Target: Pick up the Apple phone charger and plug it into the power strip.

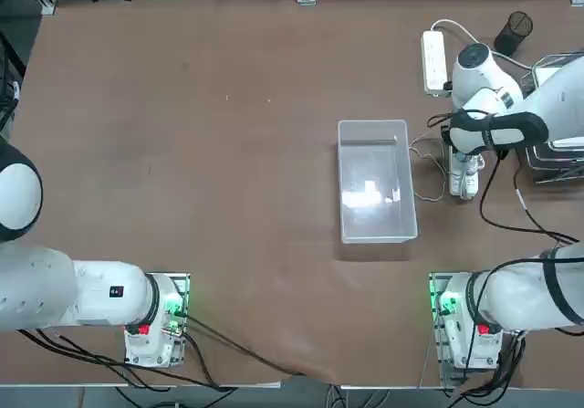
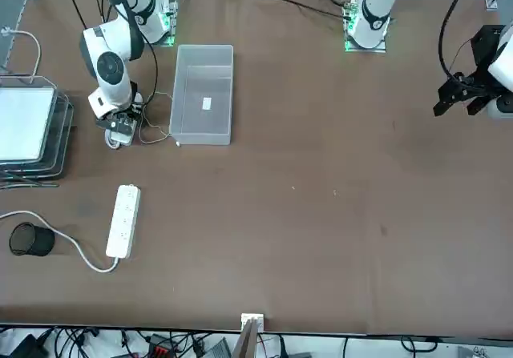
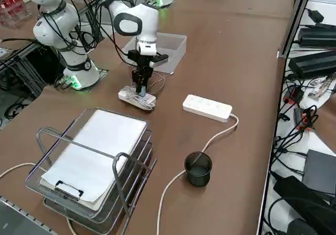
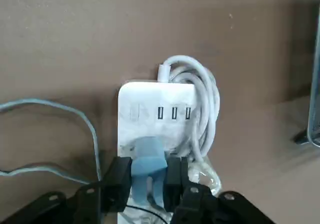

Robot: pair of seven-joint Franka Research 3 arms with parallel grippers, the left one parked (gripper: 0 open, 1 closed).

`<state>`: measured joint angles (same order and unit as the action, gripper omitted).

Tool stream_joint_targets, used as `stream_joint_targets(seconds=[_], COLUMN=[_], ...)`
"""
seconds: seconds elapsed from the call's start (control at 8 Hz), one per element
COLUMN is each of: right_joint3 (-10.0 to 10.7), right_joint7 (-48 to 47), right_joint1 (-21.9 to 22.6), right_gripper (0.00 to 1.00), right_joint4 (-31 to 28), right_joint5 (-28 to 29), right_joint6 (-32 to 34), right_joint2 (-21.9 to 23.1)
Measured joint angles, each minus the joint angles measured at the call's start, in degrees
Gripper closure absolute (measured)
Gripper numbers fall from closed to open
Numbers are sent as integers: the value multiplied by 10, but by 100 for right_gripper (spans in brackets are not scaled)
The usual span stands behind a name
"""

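Note:
My right gripper points down at a slant, shut on the Apple phone charger, a small pale cube between its black fingers. The cube sits on top of a white strip with a bundled cord, beside the clear bin. The charger's thin cable trails off over the table in loose curves. The gripper stands low over that strip. The power strip lies apart, farther from the robot's base, long and narrow with a thick white cord leaving one end.
A clear plastic bin stands just left of the gripper. A wire tray holding a white pad is at the table's right edge. A black mesh cup stands near the power strip's cord.

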<state>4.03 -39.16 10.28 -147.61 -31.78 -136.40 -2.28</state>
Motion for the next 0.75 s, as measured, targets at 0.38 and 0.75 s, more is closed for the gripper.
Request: stream_joint_targets(seconds=[0.38,0.75], right_joint3=[-1,-2], right_joint7=[2,2], right_joint1=[5,11], right_gripper=[63,63], right_joint4=[1,9], right_joint5=[0,0], right_joint6=[14,35], right_joint2=[16,33])
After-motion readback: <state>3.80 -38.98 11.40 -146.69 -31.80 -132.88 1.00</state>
